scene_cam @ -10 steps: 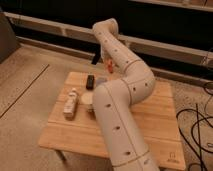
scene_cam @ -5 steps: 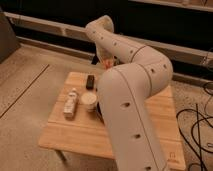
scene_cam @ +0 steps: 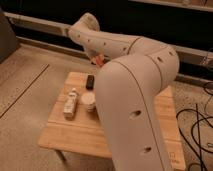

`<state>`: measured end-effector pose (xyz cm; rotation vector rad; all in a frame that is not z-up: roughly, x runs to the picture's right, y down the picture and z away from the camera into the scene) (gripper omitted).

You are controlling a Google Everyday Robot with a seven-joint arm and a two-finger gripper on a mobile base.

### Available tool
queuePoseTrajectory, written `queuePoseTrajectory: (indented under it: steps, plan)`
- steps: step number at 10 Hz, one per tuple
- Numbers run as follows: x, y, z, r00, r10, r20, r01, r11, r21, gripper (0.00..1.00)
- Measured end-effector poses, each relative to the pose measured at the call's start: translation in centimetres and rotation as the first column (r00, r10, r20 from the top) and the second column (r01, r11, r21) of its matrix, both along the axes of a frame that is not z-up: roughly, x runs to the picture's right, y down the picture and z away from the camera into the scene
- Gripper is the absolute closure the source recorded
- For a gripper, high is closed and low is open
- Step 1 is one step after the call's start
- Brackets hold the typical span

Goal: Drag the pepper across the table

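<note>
The table [scene_cam: 75, 131] has a light plank-wood top and stands in the middle of the view. My big white arm [scene_cam: 135, 90] reaches from the lower right over it and hides its middle and right part. The gripper [scene_cam: 96, 56] is at the arm's far end, over the table's far edge, mostly hidden behind the arm. A small orange-red patch, the pepper [scene_cam: 100, 60], shows right at the gripper. It is held above the table.
A small black block [scene_cam: 90, 81] lies near the far left of the top. A white bottle [scene_cam: 70, 103] lies on its side at the left, next to a white cup [scene_cam: 89, 101]. Black cables [scene_cam: 199, 125] lie on the floor at the right.
The arm's elbow has swung nearer to the camera and now covers more of the table's right side. The bottle, cup and black block have not moved.
</note>
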<state>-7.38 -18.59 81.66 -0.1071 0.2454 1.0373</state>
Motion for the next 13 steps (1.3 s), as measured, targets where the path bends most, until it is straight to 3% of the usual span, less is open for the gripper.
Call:
queuePoseTrajectory:
  steps: [3,4,6,7,9,13]
  plan:
    - [-8.0,-0.8,0.5,0.990,-0.006,0.143,0.009,0.9998,-0.019,1.00]
    - [-11.7,-0.9,-0.1,0.975,0.002,0.222,0.007,0.9992,-0.039,1.00]
    - [-18.4,-0.5,-2.1,0.932,-0.006,0.361,0.033,0.9970,-0.070,1.00]
    - [-21.1,-0.2,-3.2,0.910,-0.023,0.413,0.060,0.9952,-0.077,1.00]
    - [-24.3,0.4,-5.0,0.879,-0.052,0.474,0.105,0.9907,-0.087,1.00]
    - [-24.0,0.4,-4.9,0.881,-0.050,0.471,0.103,0.9909,-0.087,1.00]
